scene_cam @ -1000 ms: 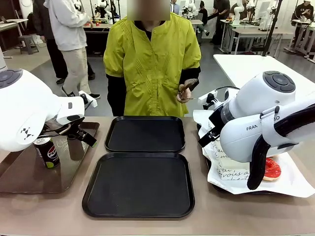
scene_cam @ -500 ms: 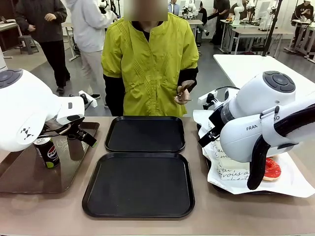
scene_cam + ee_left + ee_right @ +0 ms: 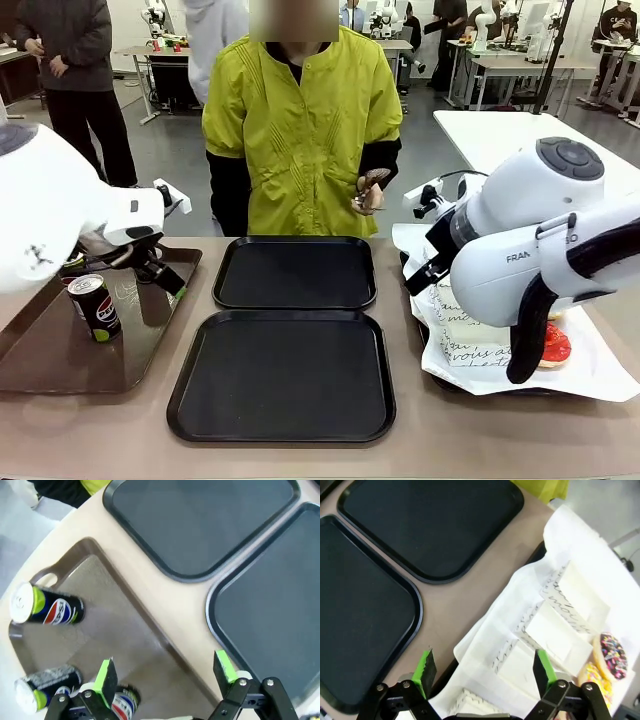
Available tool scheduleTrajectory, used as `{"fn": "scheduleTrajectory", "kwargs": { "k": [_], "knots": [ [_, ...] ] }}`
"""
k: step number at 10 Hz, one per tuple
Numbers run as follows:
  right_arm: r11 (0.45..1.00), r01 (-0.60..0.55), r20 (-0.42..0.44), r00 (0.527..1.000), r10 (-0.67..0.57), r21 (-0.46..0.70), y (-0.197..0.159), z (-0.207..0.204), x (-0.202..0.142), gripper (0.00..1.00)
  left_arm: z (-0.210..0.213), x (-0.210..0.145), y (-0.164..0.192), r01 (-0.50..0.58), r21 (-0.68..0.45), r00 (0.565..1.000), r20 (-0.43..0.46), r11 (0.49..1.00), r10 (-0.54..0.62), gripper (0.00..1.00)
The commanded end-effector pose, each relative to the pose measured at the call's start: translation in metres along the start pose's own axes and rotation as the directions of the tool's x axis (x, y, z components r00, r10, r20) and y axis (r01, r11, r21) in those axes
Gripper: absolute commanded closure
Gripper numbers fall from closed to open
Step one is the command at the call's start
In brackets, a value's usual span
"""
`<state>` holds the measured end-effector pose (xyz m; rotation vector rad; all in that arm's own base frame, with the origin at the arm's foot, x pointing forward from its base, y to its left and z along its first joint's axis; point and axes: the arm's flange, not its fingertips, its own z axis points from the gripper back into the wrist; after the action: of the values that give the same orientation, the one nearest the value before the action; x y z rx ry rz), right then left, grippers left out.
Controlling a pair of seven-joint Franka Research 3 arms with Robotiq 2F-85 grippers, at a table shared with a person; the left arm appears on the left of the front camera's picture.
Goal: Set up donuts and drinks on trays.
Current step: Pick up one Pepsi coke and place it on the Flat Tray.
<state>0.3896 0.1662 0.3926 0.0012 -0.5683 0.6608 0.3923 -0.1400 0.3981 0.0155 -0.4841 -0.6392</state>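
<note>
While a person faces the trays, left gripper spread above cans, right gripper spread above paper holders near donuts.

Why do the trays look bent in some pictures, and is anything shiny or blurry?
Left wrist view: the wide lens bows the black trays; slightly soft. Right wrist view: same bowing; the white paper is very bright. Front view: straight, sharp, with reflections on the glossy brown tray.
</note>
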Motion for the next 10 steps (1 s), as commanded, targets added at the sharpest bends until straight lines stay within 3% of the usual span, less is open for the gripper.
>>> {"fn": "scheduleTrajectory", "kwargs": {
  "k": [1,4,6,7,10],
  "knots": [
    [0.999,0.010,-0.073,0.997,-0.013,-0.038,0.042,0.067,-0.078,0.00,0.070,-0.095,-0.028,0.074,0.000,0.995,-0.073,0.997,-0.074,0.00],
    [0.999,0.045,-0.118,0.992,-0.047,-0.018,0.076,0.115,-0.144,0.00,0.104,-0.148,-0.040,0.075,-0.088,0.992,-0.097,0.993,-0.084,0.00],
    [0.998,0.049,-0.143,0.988,-0.053,-0.033,0.076,0.111,-0.155,0.00,0.098,-0.151,-0.044,0.060,-0.095,0.995,-0.080,0.994,-0.067,0.00],
    [0.999,0.025,-0.144,0.989,-0.029,-0.028,0.045,0.118,-0.003,0.00,0.131,-0.033,-0.006,0.068,-0.066,0.989,-0.130,0.995,-0.076,0.00],
    [0.999,0.027,-0.154,0.988,-0.031,-0.030,0.050,0.135,-0.008,0.00,0.144,-0.038,-0.008,0.061,-0.076,0.990,-0.125,0.995,-0.071,0.00]
  ]
}}
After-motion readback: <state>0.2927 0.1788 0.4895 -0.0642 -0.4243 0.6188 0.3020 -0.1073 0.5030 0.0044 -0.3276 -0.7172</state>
